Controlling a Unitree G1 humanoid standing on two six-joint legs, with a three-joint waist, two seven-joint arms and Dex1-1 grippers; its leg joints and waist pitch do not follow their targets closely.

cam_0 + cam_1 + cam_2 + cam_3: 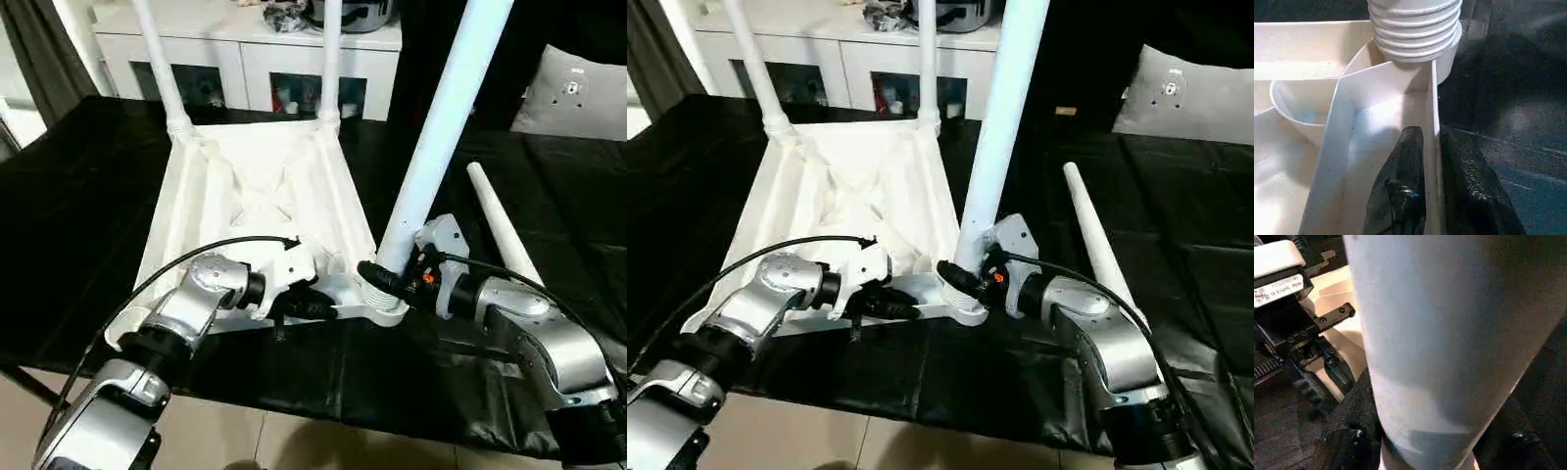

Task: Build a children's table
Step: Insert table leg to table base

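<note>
Left eye view: the tabletop (265,211) lies upside down on the black surface (78,225) in the middle of the frame, with two legs already upright in the far corner sockets at upper left (157,69) and upper centre (331,59). A third leg (446,117) slants up from the near socket (377,299) at lower centre, so the step in hand looks like seating or screwing this leg home. The right pincer (377,276) is closed around its base; the left pincer (312,305) clamps the tabletop's near rim just beside the socket.

Right eye view: the fourth leg (1095,240) lies loose on the surface at right, near the right forearm. A white cabinet (843,49) stands behind at top, and a grey cushion (1185,93) at upper right.

Left wrist view: the leg's ribbed thread (1415,29) sits in the socket with rings still exposed; I judge the next move calls for turning the leg while the rim is held firm.

Right wrist view: black fingers (1352,431) grip the leg; the left pincer close by may crowd the turning.
</note>
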